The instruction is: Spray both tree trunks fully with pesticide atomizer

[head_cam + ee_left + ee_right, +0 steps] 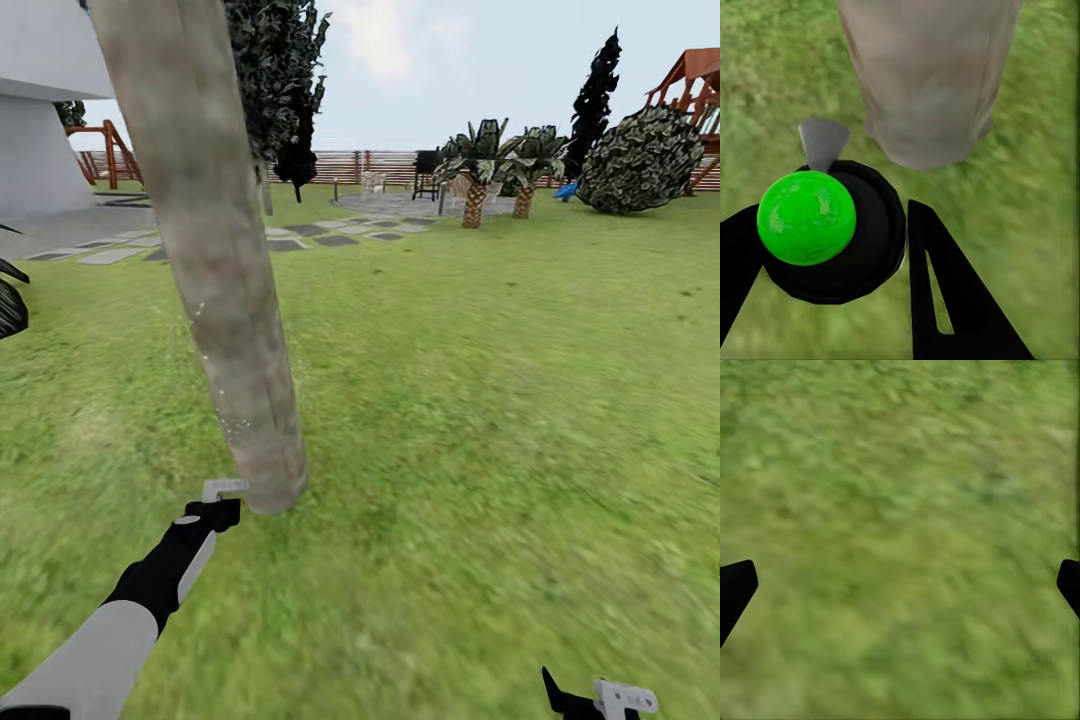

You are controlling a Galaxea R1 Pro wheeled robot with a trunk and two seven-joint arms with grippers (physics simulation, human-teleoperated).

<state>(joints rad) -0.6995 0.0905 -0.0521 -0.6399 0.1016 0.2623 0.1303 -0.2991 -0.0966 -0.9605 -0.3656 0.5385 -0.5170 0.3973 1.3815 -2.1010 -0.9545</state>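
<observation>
- The left gripper (pixel 832 247) has its two black fingers (pixel 952 300) closed around the sprayer (pixel 832 232), a black round body with a bright green ball on top and a grey nozzle pointing at the tree trunk (pixel 930 75).
- From the head camera, the left gripper (pixel 212 512) sits just beside the foot of the trunk (pixel 215 260); the gripper's grey bracket (pixel 222 489) is next to the bark, and I cannot tell if it touches.
- A thin scatter of white specks (pixel 225 420) shows on the lower trunk; it is faint and hard to make out.
- The right gripper (pixel 900 585) is spread wide with nothing between the fingers, its two black tips (pixel 735 585) at the picture's edges over blurry grass (pixel 900 510).
- The right gripper (pixel 600 697) is cut off at the head camera's lower edge.
- The trunk's top is cut off by the frame.
- Further off: two small palms (pixel 497 165), one round bush (pixel 640 160), a wooden fence (pixel 350 165), grey stepping stones (pixel 320 238).
</observation>
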